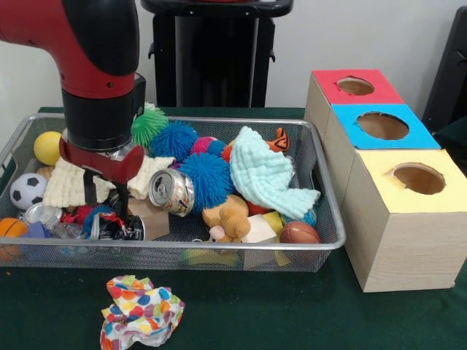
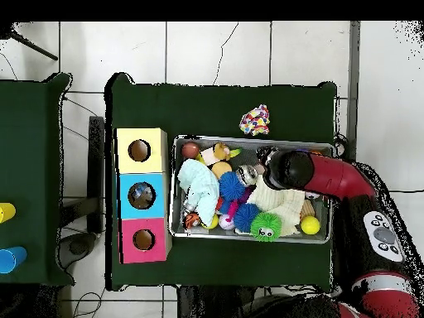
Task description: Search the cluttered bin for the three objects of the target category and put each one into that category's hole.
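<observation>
A wire mesh bin (image 1: 330, 219) holds mixed clutter. My gripper (image 1: 106, 205) hangs low in its left part, over a cream knitted cloth (image 1: 67, 184), with a crushed black can (image 1: 119, 228) just below it. A silver can (image 1: 171, 192) lies right beside it on the right. Nothing is held. In the overhead view the arm's wrist (image 2: 286, 170) covers the gripper. Three boxes stand to the right, with a red-topped hole (image 1: 355, 86), a blue-topped hole (image 1: 382, 125) and a yellow-topped hole (image 1: 418, 178).
Also in the bin are a yellow ball (image 1: 47, 147), a soccer ball (image 1: 28, 190), a green spiky ball (image 1: 149, 125), blue spiky balls (image 1: 206, 179), a pale teal cloth (image 1: 263, 175), a tan plush toy (image 1: 228, 215) and a small basketball (image 1: 299, 232). A colourful cloth (image 1: 142, 310) lies outside, in front.
</observation>
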Controlling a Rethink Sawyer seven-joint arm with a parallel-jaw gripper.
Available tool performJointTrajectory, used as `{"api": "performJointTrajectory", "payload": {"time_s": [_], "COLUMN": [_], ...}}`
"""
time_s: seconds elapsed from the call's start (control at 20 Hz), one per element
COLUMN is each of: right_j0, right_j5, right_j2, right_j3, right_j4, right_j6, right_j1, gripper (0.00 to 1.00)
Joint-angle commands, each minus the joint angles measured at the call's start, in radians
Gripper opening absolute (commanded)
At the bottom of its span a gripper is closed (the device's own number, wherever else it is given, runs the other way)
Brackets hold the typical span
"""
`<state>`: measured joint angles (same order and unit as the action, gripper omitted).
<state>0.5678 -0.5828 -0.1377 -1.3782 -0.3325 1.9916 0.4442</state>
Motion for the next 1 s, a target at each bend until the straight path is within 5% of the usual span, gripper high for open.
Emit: {"api": "performJointTrajectory", "payload": {"time_s": [0.05, 0.65, 1.0], "right_j0": [0.032, 0.074, 0.080], "right_j5": [-0.001, -0.043, 0.027], "right_j2": [-0.113, -0.154, -0.150], "right_j3": [-0.010, -0.022, -0.024], "right_j4": [-0.055, -0.058, -0.097], "right_j6": [-0.171, -0.199, -0.174], "right_j1": [0.009, 0.035, -0.012], "gripper": [1.00, 1.00, 1.00]}}
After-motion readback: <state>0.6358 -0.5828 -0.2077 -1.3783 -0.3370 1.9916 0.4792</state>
